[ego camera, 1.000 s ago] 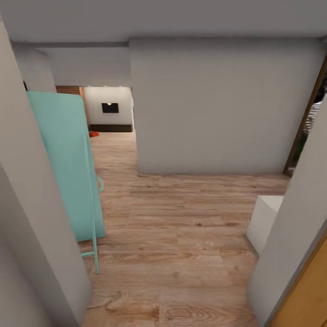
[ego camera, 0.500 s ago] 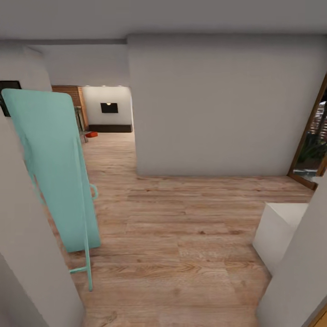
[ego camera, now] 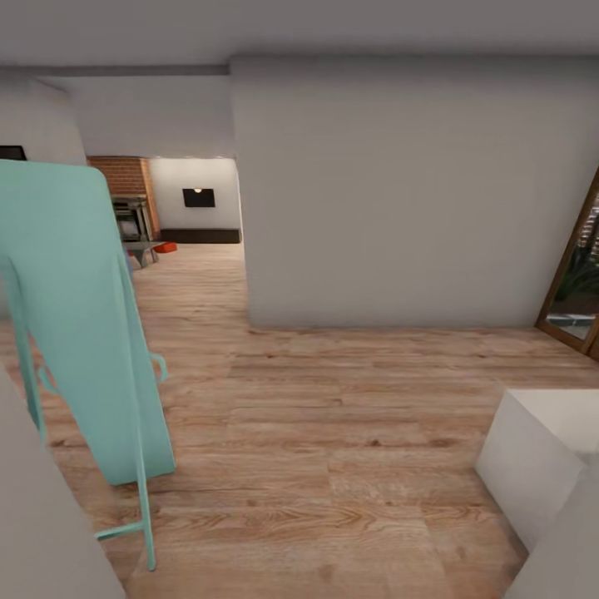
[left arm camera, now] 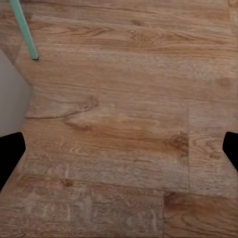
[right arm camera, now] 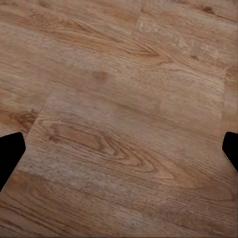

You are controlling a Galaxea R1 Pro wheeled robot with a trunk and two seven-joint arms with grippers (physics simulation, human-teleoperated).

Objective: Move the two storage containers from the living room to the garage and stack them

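The head view looks along a hallway of light wood-plank flooring (ego camera: 333, 433) toward a far room with a brick fireplace (ego camera: 125, 204) on its left and a white far wall carrying a small dark rectangular panel (ego camera: 198, 197). On the floor of that far room, just right of a grey low table (ego camera: 143, 249) by the fireplace, sits a small red-orange storage container (ego camera: 165, 247), too far off to make out its detail. A broad grey-white wall block (ego camera: 399, 191) fills the middle and right of the hallway, and a wood-framed glass door (ego camera: 576, 283) stands at the far right. Near on the left leans a tall mint-green panel on thin mint-green metal legs (ego camera: 83, 333), and a white box-shaped cabinet (ego camera: 541, 449) sits near on the right. In each wrist view the left gripper (left arm camera: 119, 153) and the right gripper (right arm camera: 119, 151) hang over bare wood planks, dark fingertips spread wide apart at the frame edges, holding nothing; a mint-green leg (left arm camera: 25, 29) crosses a corner of the left wrist view.
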